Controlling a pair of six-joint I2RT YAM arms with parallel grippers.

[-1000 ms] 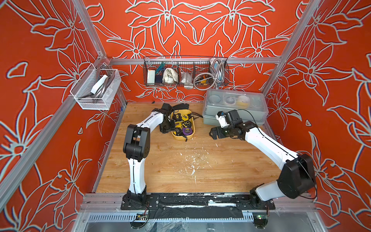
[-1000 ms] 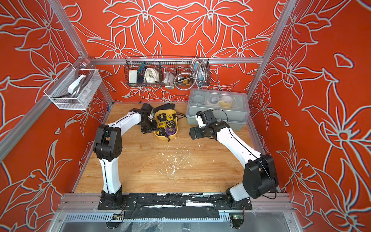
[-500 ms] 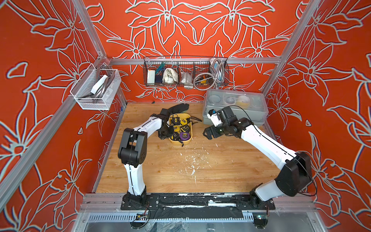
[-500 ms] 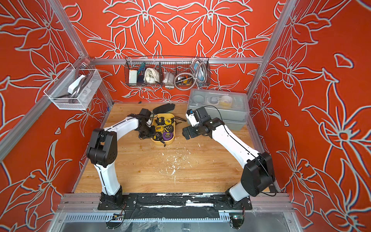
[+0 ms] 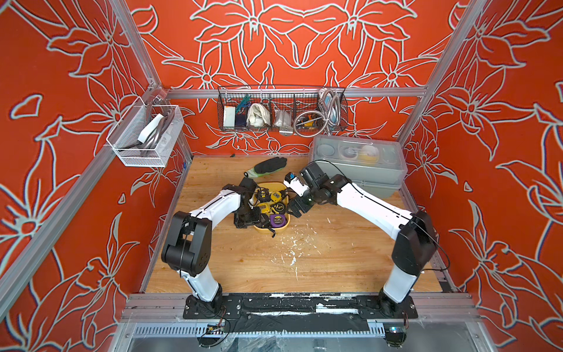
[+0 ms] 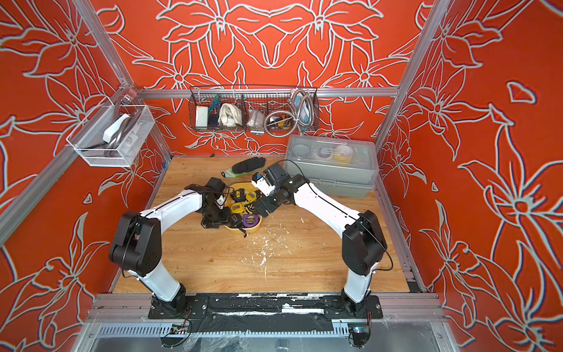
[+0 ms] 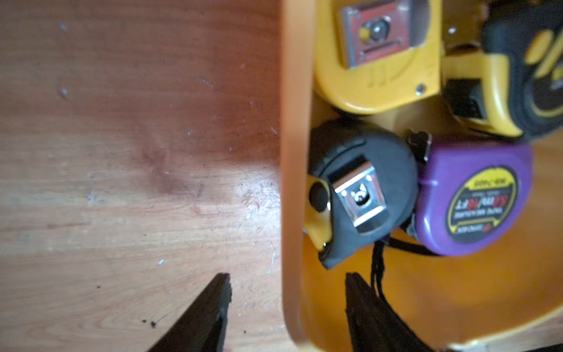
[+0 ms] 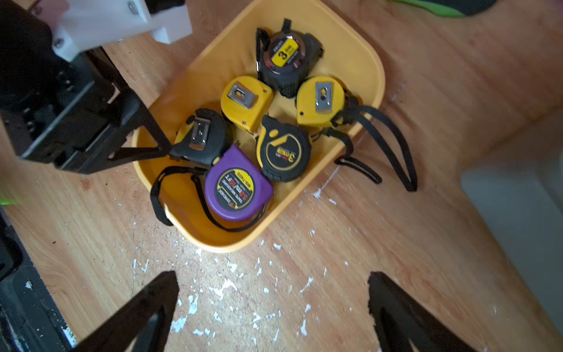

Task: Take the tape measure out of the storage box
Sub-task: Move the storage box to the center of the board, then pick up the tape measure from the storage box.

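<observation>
The storage box, a shallow yellow tray, lies mid-table in both top views and holds several tape measures. Among them are a purple one and a black one with a metal clip. My left gripper is open astride the box's left wall, with one finger over the wood and the other inside the box, close to the black tape measure. It holds nothing. My right gripper is open over the flecked wood just beside the box's right side.
A grey case with a clear lid stands at the back right. A black and green glove lies behind the box. A wire basket hangs on the back wall and a white mesh one on the left wall.
My left gripper has opened a little wider and slid forward along the box's left side. The box has shifted towards the front. My right arm has swung left, close to the box.
</observation>
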